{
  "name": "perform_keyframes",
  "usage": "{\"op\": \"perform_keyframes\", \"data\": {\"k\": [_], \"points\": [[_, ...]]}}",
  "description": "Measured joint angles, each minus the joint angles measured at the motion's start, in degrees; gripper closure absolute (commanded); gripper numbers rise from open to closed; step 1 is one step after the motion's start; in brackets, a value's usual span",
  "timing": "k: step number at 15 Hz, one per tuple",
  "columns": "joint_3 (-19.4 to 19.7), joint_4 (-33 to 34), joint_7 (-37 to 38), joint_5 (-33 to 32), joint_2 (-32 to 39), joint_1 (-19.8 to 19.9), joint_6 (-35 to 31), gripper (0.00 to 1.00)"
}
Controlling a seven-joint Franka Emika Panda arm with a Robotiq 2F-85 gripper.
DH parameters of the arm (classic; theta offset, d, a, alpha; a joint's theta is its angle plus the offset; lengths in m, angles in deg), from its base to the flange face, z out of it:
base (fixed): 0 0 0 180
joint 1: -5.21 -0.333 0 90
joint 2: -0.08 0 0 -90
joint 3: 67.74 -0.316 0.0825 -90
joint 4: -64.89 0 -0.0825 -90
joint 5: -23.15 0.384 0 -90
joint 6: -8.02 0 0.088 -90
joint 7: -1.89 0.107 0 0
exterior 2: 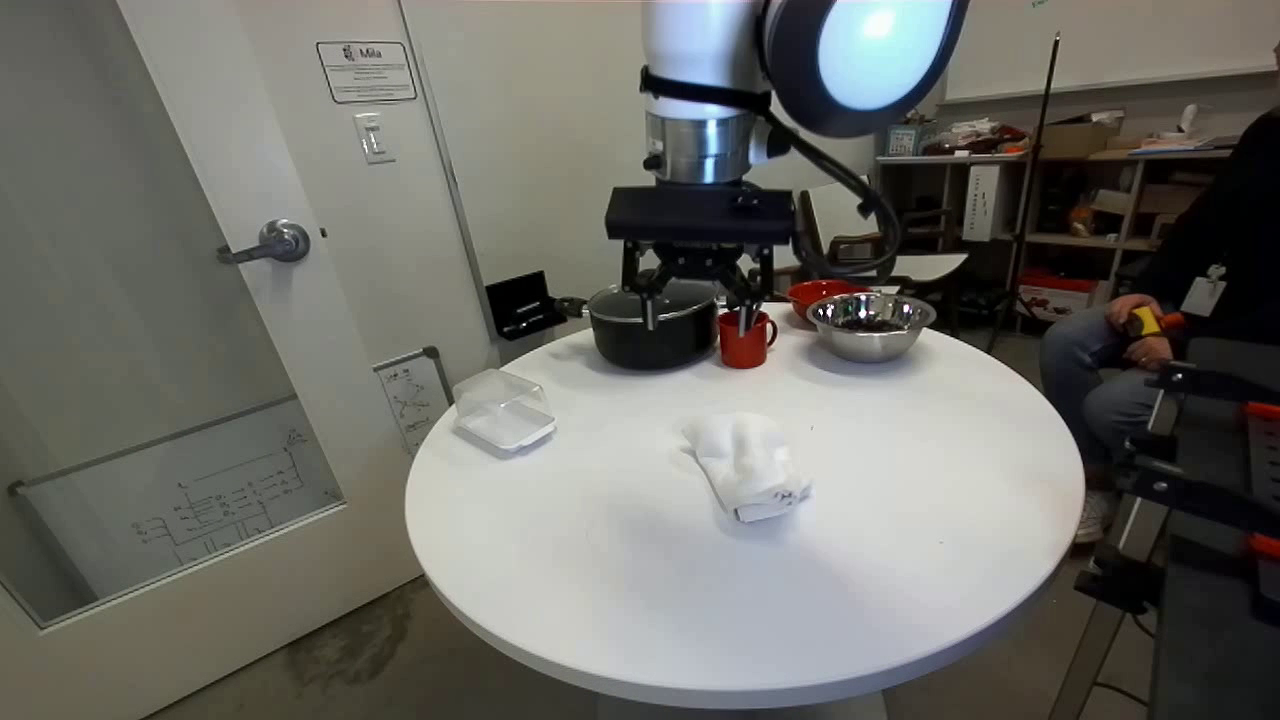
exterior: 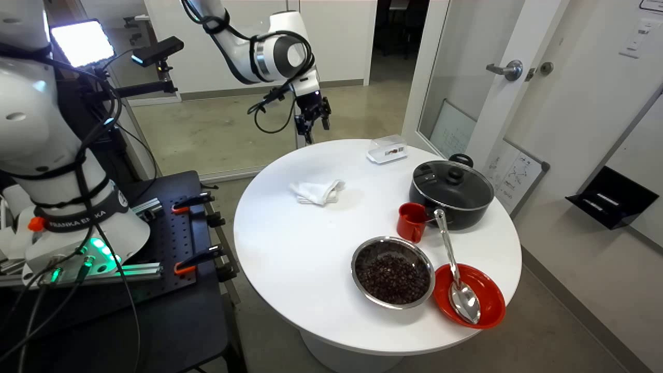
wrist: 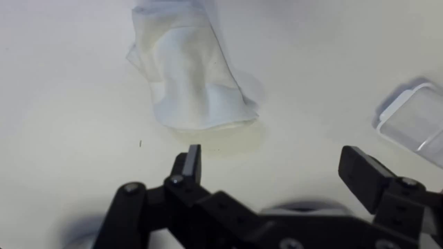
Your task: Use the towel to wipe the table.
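Note:
A folded, crumpled white towel point(exterior: 317, 192) lies on the round white table point(exterior: 300, 248). It also shows in an exterior view point(exterior 2: 745, 465) and at the upper left of the wrist view point(wrist: 190, 72). A faint yellowish patch point(wrist: 228, 141) with tiny specks shows on the table beside the towel's near edge. My gripper point(exterior: 317, 132) hangs above the table, apart from the towel. In an exterior view its fingers point(exterior 2: 697, 322) point down and stand apart. In the wrist view the fingers point(wrist: 271, 148) are wide apart with nothing between them.
A clear plastic box point(exterior: 387, 150) stands near the table edge. A black lidded pot point(exterior: 451, 191), a red mug point(exterior: 412, 221), a steel bowl of dark beans point(exterior: 392, 272) and a red bowl point(exterior: 492, 295) with a metal spoon point(exterior: 464, 303) stand together. A person point(exterior 2: 1150, 320) sits nearby.

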Motion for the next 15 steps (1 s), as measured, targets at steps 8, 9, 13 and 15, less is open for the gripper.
{"op": "perform_keyframes", "data": {"k": [8,9,13,15], "points": [[3.16,3.75,6.39,12.25,10.64,-2.75,-6.24,0.00],[1.19,3.71,3.29,16.17,11.25,-1.32,-6.70,0.00],[-0.59,3.71,-6.34,24.16,12.39,0.40,-5.90,0.00],[-0.51,3.71,-10.81,25.52,12.44,0.49,-4.51,0.00]]}}
